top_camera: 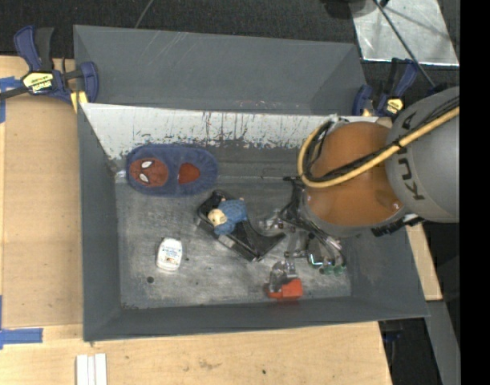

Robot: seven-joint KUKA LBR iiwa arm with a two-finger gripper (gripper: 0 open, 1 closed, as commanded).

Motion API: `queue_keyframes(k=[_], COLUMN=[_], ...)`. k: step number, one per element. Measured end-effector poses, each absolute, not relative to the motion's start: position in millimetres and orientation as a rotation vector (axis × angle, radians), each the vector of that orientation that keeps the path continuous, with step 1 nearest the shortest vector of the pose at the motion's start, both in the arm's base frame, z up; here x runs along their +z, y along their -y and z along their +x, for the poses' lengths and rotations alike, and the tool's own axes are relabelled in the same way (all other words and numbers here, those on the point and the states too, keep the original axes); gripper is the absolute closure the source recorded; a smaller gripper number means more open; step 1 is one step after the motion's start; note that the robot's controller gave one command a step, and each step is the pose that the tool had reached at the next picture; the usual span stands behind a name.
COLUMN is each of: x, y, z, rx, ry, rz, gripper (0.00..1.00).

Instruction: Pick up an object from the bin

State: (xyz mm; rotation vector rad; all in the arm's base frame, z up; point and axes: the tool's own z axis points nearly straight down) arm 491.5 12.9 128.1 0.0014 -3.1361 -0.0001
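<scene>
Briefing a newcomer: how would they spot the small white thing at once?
In the grey metal bin, look left. Below the blue oval fabric piece with two red faces lies a small white rounded object, alone, paler than its neighbours.

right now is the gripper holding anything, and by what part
Cannot tell. The gripper is behind a small red thing by the bin's front wall; no hold can be made out.

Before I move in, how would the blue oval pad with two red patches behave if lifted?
The blue oval pad looks like soft fabric, so it would probably sag or fold rather than stay stiff. It seems light for its size. Lying flat by the bin's back wall, it is unlikely to roll.
</scene>
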Motion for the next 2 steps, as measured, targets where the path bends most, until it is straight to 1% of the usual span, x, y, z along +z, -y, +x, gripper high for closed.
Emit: queue_keyframes(k=[1, 2], x=[70.3, 76.0], y=[-0.5, -0.8], z=[518.7, 522.4], rx=[-0.002, -0.001], ry=[3.146, 3.161], rz=[-0.047, -0.044], gripper=[0.0, 1.0])
